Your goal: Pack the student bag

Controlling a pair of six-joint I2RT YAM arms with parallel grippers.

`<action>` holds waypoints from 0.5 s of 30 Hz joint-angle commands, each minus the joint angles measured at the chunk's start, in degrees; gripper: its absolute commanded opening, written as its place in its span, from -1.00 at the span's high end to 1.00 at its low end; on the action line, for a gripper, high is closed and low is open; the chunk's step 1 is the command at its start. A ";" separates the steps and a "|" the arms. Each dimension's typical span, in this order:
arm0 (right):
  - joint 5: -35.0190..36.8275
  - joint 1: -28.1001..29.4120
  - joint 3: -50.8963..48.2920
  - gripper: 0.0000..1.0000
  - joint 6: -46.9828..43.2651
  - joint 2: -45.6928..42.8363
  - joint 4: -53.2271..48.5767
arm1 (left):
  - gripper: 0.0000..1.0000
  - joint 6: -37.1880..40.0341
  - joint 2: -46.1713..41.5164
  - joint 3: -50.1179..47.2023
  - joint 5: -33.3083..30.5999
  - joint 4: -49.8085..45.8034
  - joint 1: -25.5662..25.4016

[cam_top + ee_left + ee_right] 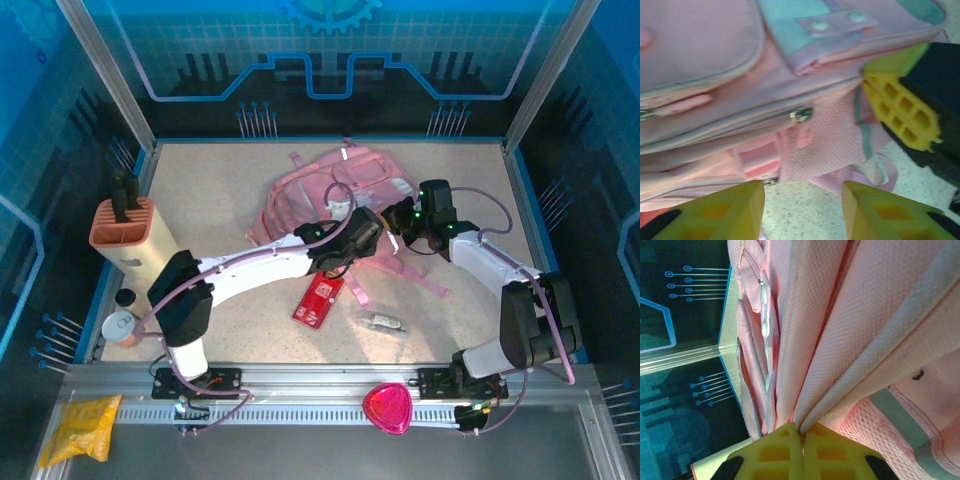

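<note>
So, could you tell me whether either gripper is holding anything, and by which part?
The right gripper is shut on the student bag, pinching a fold of its pink fabric. The left gripper is open beside the bag, holding nothing.

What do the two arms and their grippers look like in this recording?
Both arms have white link covers with black joints: left arm, right arm. A lilac cable loops along each. The left gripper and right gripper have yellow, grid-ribbed fingers on black bodies.

Pink student bag [352, 176] slumped on table [215, 205]
</note>
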 commanded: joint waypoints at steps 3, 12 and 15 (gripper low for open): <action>-2.57 -1.00 1.44 1.00 1.46 -3.21 5.65 | 0.19 3.05 6.45 6.78 0.34 -6.37 -0.13; -4.09 -0.75 0.70 1.00 3.15 -2.86 7.17 | 0.40 1.53 13.47 13.31 -3.44 -8.54 0.84; -3.94 -0.59 0.28 1.00 3.76 -3.46 7.61 | 0.41 0.58 14.92 14.62 -5.60 -9.06 1.61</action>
